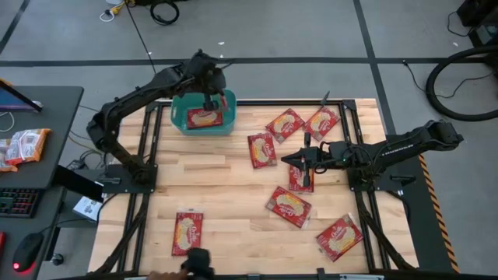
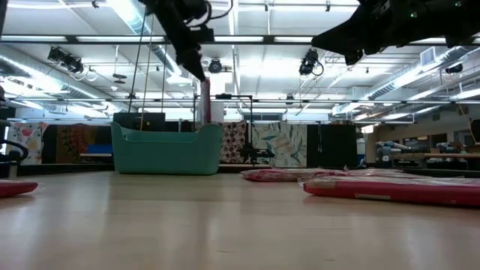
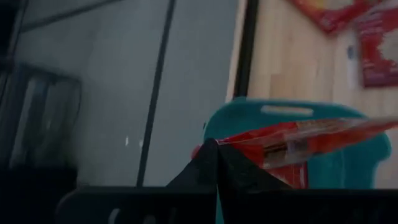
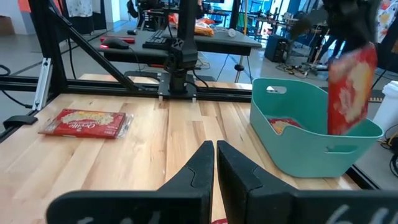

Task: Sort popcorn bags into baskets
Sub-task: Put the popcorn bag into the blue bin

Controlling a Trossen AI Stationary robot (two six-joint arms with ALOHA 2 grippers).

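My left gripper (image 1: 208, 99) is over the teal basket (image 1: 226, 127) at the table's far edge, shut on a red popcorn bag (image 4: 351, 90) that hangs down into it. The bag shows edge-on in the low view (image 2: 204, 105). Another bag (image 4: 283, 126) lies flat inside the basket. My right gripper (image 1: 291, 161) is shut and empty, raised above the table's middle right and pointing toward its left. Several more red bags lie flat on the table, among them one by the right gripper (image 1: 262, 150) and one near the front left (image 1: 187, 232). My left gripper pinches the bag's upper edge (image 3: 235, 142) between its two shut fingers, coming from above. The bag hangs upright below the fingers, clear of the table. Its lower end (image 4: 342, 127) dips inside the basket's rim.
A black frame (image 1: 354, 105) borders the table. Red bags lie spread over the right half (image 1: 289, 206) (image 1: 339, 237) (image 1: 321, 122). A person's hand (image 1: 159, 274) and a dark object (image 1: 198, 260) are at the near edge. A side desk with orange-and-white packets (image 1: 23, 146) stands at left.
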